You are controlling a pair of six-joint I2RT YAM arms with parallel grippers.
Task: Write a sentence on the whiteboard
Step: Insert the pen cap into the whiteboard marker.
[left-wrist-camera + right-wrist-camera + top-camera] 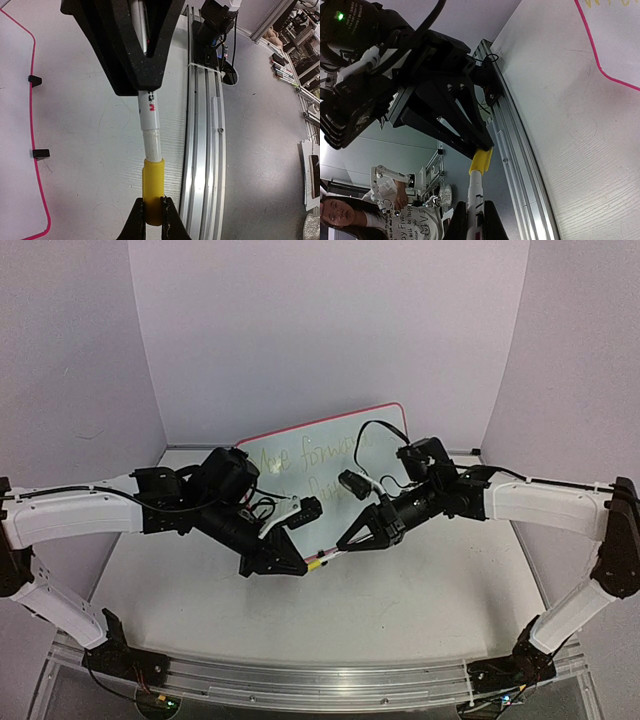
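Observation:
The whiteboard (375, 435) leans at the back, red-pink rim, with the yellow-green sentence (310, 455) partly hidden behind both arms. Both grippers meet over the table in front of it, on one white marker (330, 556). My left gripper (303, 565) is shut on the marker's yellow cap (152, 192). My right gripper (345, 548) is shut on the white barrel (476, 195). The cap (481, 161) sits over the marker's end. The left wrist view shows the board's rim (32, 100) and its two black feet (35, 80).
An aluminium rail (320, 678) runs along the table's near edge, and shows in the left wrist view (205, 150) and the right wrist view (520, 150). Grey walls enclose the table. A person (340, 220) stands beyond the rail.

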